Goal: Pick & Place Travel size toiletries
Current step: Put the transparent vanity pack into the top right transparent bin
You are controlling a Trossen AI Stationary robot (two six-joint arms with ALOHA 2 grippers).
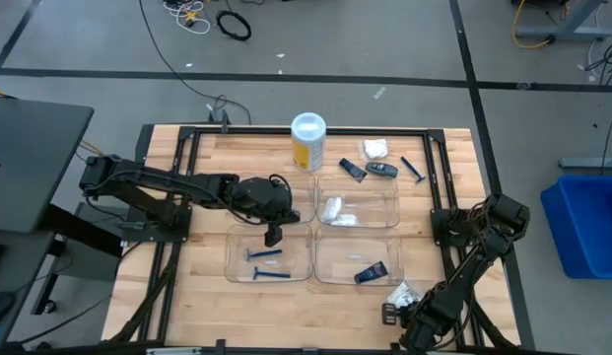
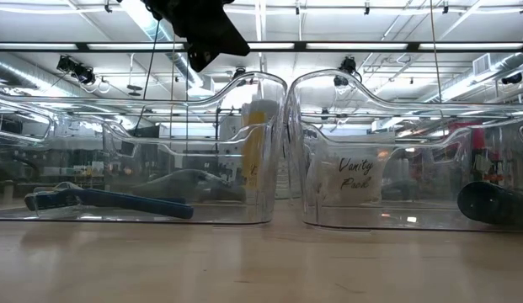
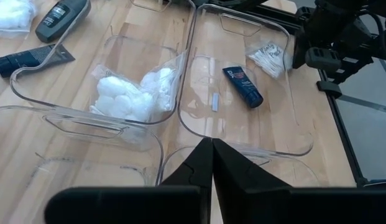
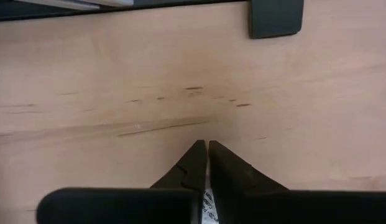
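**Right arm pinches a packet at the near edge**

Lift straight up, I'd say, and slowly, so the crinkly film doesn't slip. The right gripper [image 1: 392,313] sits at the near right edge, fingers pinched onto a white packet [image 1: 400,293] just outside the near right tray [image 1: 330,268]. Farther left, the left gripper [image 1: 273,237] hovers pressed together, empty, over the razor tray [image 1: 237,266].

Four trays [image 1: 357,213] crowd centre; canister [image 1: 307,142] behind; front edge free.

We list blue razors [image 1: 267,273], a dark blue tube [image 1: 371,272], a yellow canister [image 1: 306,150], clear trays [image 1: 357,184], white packets [image 1: 334,208].
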